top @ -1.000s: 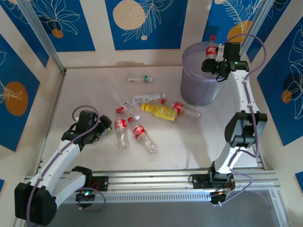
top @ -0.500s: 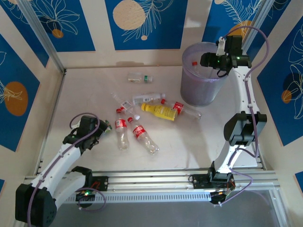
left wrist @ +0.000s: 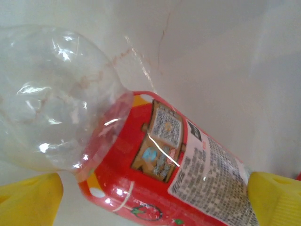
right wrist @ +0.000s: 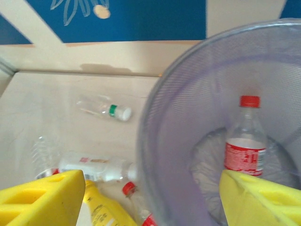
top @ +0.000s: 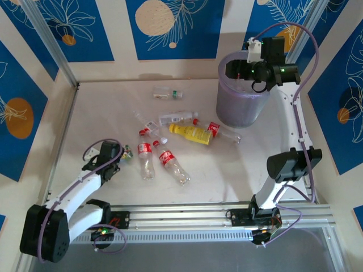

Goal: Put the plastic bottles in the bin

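Observation:
Several plastic bottles lie mid-table: a green-capped clear one (top: 167, 94), a clear one (top: 177, 117), a yellow one (top: 191, 134) and red-labelled ones (top: 218, 130) (top: 172, 164). My left gripper (top: 122, 154) is down at the table beside another red-labelled bottle (top: 146, 156). In the left wrist view that bottle (left wrist: 160, 160) lies between the open gripper's (left wrist: 155, 200) yellow fingers (left wrist: 28, 197). The pale-purple bin (top: 241, 105) stands at the back right. My right gripper (top: 238, 68) hovers open and empty over its rim. One red-capped bottle (right wrist: 244, 141) stands inside the bin (right wrist: 178, 141).
Blue-and-cream walls close in the table at the back and both sides. A metal post (top: 51, 45) runs along the left wall. An aluminium rail (top: 187, 215) carrying both arm bases crosses the near edge. Bare table lies left of the bottles.
The right gripper opened and dropped its red-capped bottle into the bin, then swung left over the rim. The left gripper sank to the table, open around the red-labelled bottle.

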